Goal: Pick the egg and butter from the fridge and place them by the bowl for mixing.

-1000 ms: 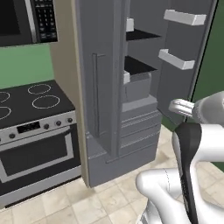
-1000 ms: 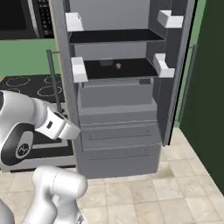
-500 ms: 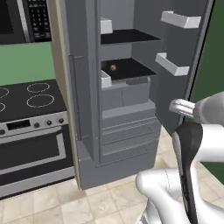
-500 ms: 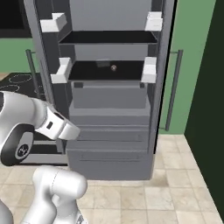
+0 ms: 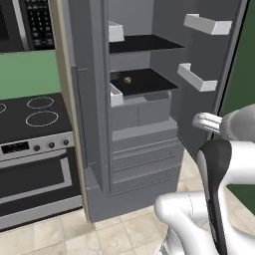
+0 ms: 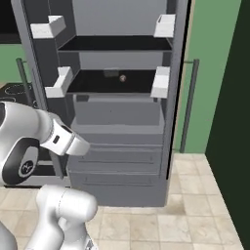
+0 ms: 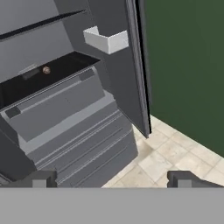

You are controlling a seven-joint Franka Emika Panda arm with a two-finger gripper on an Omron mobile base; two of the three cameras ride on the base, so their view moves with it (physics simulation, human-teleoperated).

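The fridge (image 5: 144, 129) stands open, showing dark inner shelves above grey drawers (image 6: 117, 117). The egg (image 5: 127, 79) is a tiny brown ball at the back of the lower dark shelf, also visible in the right base view (image 6: 122, 78) and at the upper left of the hand view (image 7: 46, 69). A flat dark-grey box (image 7: 28, 72) lies just beside it. The butter is that flat box. My gripper (image 7: 111, 180) is open with nothing between its fingers, well short of the fridge and lower than the egg's shelf, facing the drawers (image 7: 65, 113) and the right door.
A black-topped stove (image 5: 35, 119) stands left of the fridge, under a microwave (image 5: 30, 25). The open right door carries white bins (image 5: 199, 74) (image 7: 107, 40) and a long bar handle (image 6: 188, 105). Tiled floor (image 6: 195, 205) lies in front.
The whole picture has shifted: the base has driven nearer and more squarely in front of the open fridge. The arm keeps its pose; the egg stays on its shelf.
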